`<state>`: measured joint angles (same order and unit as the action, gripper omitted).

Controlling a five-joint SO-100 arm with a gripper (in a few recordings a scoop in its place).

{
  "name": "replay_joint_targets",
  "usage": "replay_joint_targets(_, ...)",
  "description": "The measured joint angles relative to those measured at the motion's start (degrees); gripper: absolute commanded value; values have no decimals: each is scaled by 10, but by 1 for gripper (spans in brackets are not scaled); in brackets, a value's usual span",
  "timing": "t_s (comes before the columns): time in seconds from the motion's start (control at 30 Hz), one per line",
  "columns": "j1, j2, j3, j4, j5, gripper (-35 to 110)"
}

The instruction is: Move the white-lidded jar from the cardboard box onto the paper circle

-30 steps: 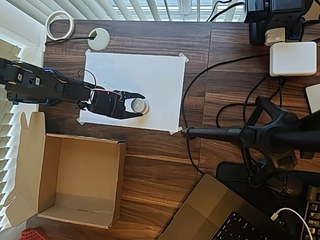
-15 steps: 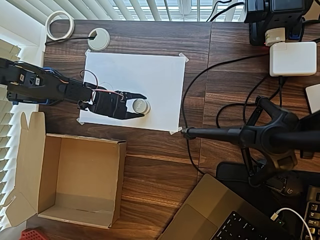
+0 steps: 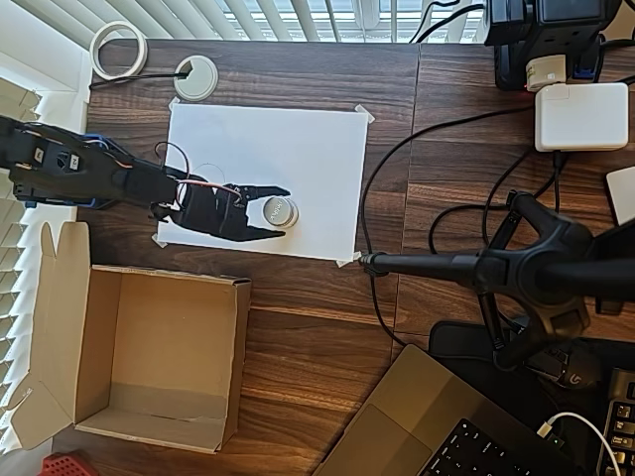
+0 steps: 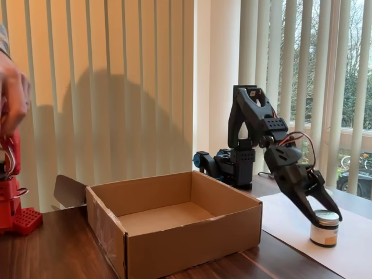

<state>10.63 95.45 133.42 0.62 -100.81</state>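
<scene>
In the overhead view the jar (image 3: 279,210) is seen standing on the white sheet (image 3: 298,149), already out of the box (image 3: 149,357), which lies well apart on the bench (image 3: 298,297) with nothing in it. The tool (image 3: 281,211) is spread wide, one finger on each side of the jar, and a gap seems to be left on both sides, so nothing is judged to be gripped. The paper circle cannot be made out under the jar; a faint pencilled ring (image 3: 210,174) is seen near the arm, and whether that is the target cannot be told. The main risk is judged to lie in the withdrawal: a finger dragged sideways could nudge or tip the jar off its spot. A loose servo wire (image 3: 198,180) could also catch. A tape roll (image 3: 119,50) and a grommet (image 3: 195,77) lie beyond the sheet, a black cable (image 3: 387,169) and a stand arm (image 3: 446,266) to its right; none is in the way of a retreat to the left.

In the fixed view the jar (image 4: 324,228) is seen upright on the sheet (image 4: 290,224), with the tool (image 4: 328,220) hung over it, its tips down beside the lid. A lift too shallow could clip the lid. The box (image 4: 168,224) stands just beside the sheet.
</scene>
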Motion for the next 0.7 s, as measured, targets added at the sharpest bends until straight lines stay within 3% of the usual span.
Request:
replay_joint_targets(0.23,-10,159,59,-18,136,35)
replay_joint_targets(0.43,-47,337,184,-20,319,35)
replay_joint_targets(0.7,-105,583,356,119,569,35)
